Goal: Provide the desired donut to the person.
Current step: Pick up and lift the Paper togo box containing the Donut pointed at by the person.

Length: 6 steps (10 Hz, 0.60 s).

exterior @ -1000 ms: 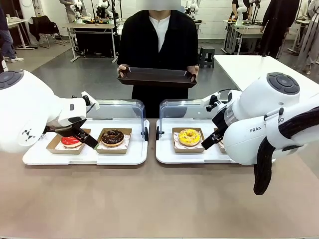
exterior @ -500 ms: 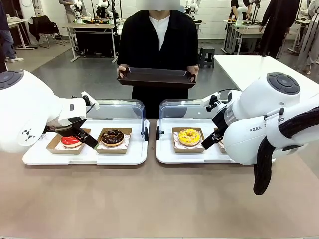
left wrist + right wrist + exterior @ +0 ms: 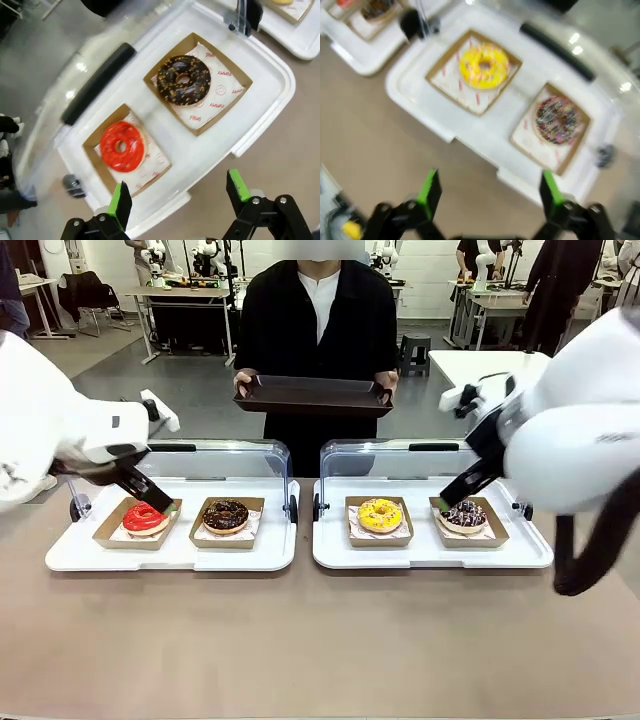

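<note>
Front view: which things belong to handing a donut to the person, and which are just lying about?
Job in hand:
- red donut, chocolate donut, yellow donut, sprinkled donut
- person holding a dark tray
- left gripper and right gripper, both open

Just lying about:
- black stool
- jacket on a chair
- white side table

Grey floor [image 3: 200, 380], white side table [image 3: 480, 365], black stool [image 3: 414, 348], far workbench [image 3: 185, 292]
</note>
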Each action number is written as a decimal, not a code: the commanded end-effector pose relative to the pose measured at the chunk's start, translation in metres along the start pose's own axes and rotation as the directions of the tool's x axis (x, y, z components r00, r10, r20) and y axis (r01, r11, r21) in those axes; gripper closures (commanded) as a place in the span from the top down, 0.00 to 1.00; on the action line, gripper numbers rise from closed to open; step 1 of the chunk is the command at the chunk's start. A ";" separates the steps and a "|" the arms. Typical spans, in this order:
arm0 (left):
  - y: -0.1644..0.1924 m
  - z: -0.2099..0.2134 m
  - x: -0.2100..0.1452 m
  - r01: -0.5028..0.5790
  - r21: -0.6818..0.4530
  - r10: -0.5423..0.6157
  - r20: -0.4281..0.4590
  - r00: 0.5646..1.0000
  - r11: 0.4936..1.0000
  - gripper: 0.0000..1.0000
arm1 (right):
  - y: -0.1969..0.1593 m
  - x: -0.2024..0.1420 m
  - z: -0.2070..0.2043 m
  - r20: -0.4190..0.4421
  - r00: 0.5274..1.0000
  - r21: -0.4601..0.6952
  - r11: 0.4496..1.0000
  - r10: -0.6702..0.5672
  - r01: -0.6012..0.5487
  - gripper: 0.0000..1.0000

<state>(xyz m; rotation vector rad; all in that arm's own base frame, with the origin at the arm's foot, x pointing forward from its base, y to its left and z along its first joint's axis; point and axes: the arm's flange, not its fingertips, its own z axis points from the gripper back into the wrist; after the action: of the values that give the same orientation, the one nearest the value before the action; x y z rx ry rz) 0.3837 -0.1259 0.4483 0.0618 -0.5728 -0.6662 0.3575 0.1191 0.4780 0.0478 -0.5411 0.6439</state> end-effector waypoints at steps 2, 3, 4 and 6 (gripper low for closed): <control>-0.010 0.084 -0.021 0.083 0.040 -0.082 -0.007 0.997 0.996 1.00 | 0.022 -0.090 0.076 -0.066 0.998 -0.017 1.000 0.011 -0.012 1.00; -0.013 0.106 -0.025 0.076 0.064 -0.077 0.001 0.997 0.995 1.00 | 0.026 -0.099 0.091 -0.079 0.997 -0.035 0.999 0.012 -0.015 1.00; -0.016 0.127 -0.029 0.065 0.096 -0.067 0.015 0.998 0.993 1.00 | 0.030 -0.108 0.110 -0.069 0.998 -0.051 0.999 0.005 -0.009 1.00; -0.013 0.144 -0.031 0.037 0.125 -0.042 0.039 0.998 0.991 1.00 | 0.027 -0.111 0.123 -0.063 0.997 -0.093 0.995 -0.033 0.027 1.00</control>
<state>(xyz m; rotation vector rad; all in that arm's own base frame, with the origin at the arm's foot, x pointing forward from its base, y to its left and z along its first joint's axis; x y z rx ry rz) 0.2908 -0.1033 0.5678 0.1403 -0.6482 -0.6942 0.2312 0.0620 0.5751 -0.0033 -0.5021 0.6138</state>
